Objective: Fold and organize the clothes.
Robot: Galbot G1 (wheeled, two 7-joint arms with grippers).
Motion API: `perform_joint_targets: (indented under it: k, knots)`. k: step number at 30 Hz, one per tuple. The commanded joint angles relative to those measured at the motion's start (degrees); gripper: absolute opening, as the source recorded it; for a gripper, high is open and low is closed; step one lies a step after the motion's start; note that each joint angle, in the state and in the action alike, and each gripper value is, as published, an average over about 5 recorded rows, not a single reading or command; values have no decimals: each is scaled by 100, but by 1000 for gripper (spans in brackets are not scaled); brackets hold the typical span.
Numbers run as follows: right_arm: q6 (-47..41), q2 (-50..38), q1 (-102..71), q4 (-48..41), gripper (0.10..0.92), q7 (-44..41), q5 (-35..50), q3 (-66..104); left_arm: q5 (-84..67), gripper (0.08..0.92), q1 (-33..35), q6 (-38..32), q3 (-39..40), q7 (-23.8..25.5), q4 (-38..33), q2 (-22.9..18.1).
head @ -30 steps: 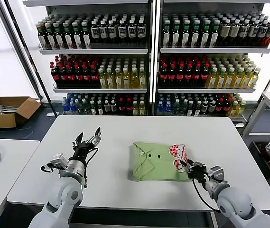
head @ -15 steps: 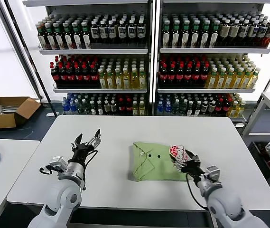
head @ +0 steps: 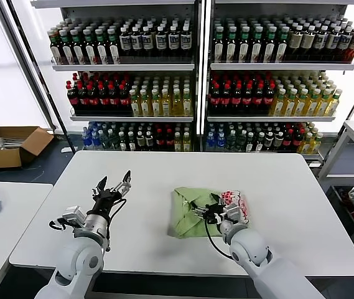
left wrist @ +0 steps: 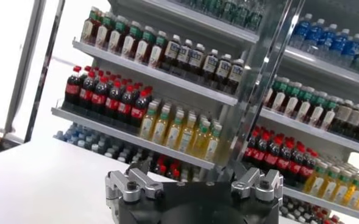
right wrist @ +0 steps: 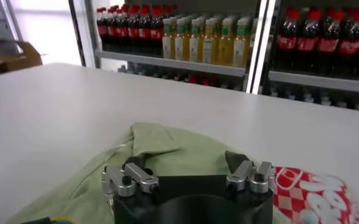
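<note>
A light green shirt [head: 192, 212], folded into a compact bundle, is seen directly beneath the right tool [head: 209, 212], with its red-and-white patch [head: 236, 205] just beside that tool. The right tool's fingers are spread apart above the cloth, gripping nothing; a press or tuck to tidy the fold is judged likely. The left tool [head: 111, 187] is held raised and open, well apart, apparently waiting. A white surface [head: 164, 168] carries the shirt. Shelves of bottles [head: 195, 81] fill the room behind.
</note>
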Motion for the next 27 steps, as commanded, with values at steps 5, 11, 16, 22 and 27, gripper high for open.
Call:
perform_joint_targets:
  k: [5,11,16,22,27]
  knots:
    - [791,-1098,-811,1646,823,-83,-382,1337,47,823,3,-9,-41,242,53,17]
    - [1297,-1115,-2503,1982,823,-560,-145,3174,236,823,82,-121,-174,560,18,85]
    - [1355,-965,-3188,1954,823,-860,-140,3488,247,823,150,-112,-113,604,-77,117]
    - [1355,-829,-3344,1843,823,-1042,-391,3347,281,823,254,-107,-51,570,-232,101]
    - [1390,-778,-3314,1752,823,-1043,-456,3180,284,823,314,-111,-64,550,-307,107]
